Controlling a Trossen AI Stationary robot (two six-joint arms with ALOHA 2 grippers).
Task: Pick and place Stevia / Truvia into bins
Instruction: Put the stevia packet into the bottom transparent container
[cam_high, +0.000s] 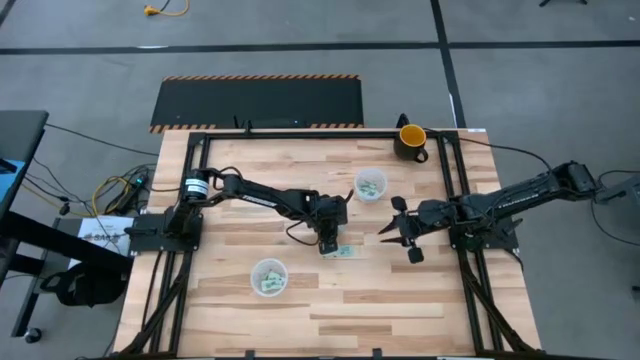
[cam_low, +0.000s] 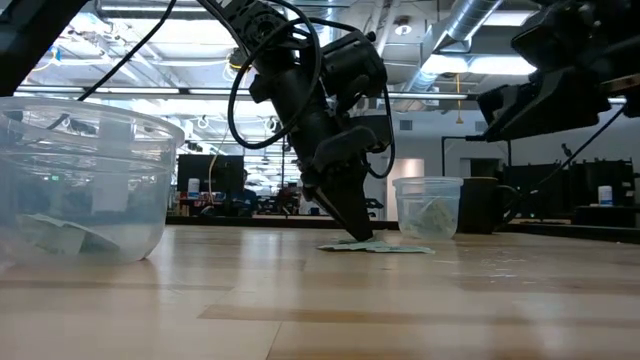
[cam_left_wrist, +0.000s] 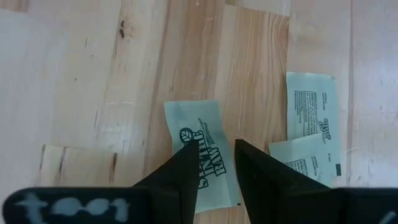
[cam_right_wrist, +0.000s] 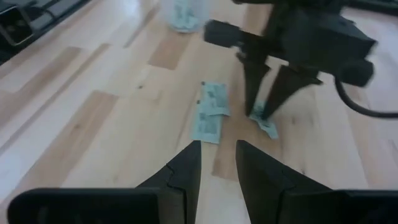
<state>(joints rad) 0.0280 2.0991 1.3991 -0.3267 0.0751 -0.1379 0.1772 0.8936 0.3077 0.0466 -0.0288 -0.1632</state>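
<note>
Three light green sachets (cam_high: 346, 252) lie flat on the wooden table near its middle; they also show in the low view (cam_low: 380, 247). My left gripper (cam_high: 330, 243) points down at them, open by a narrow gap, astride one sachet (cam_left_wrist: 194, 121). The other two sachets (cam_left_wrist: 310, 112) (cam_left_wrist: 303, 160) lie beside it and overlap a little. My right gripper (cam_high: 400, 235) hovers open above the table, to the right of the sachets, touching nothing. One clear cup (cam_high: 370, 185) stands toward the far side and another (cam_high: 268, 277) toward the near side. Both hold sachets. My left gripper (cam_left_wrist: 214, 146) comes from above, pointing down, its open fingertips (cam_low: 360, 238) at table level. One fingertip (cam_left_wrist: 186, 155) stands on the sachet's printed face (cam_left_wrist: 208, 140), the other (cam_left_wrist: 244, 152) at its long edge. The sachet lies flat on the table.
A dark mug with a yellow inside (cam_high: 411, 140) stands at the table's far right corner, behind the far cup (cam_low: 428, 207). The near cup (cam_low: 80, 180) fills the low view's left. A black frame (cam_high: 300, 131) runs along the table's edges. Bare wood lies around the sachets.
</note>
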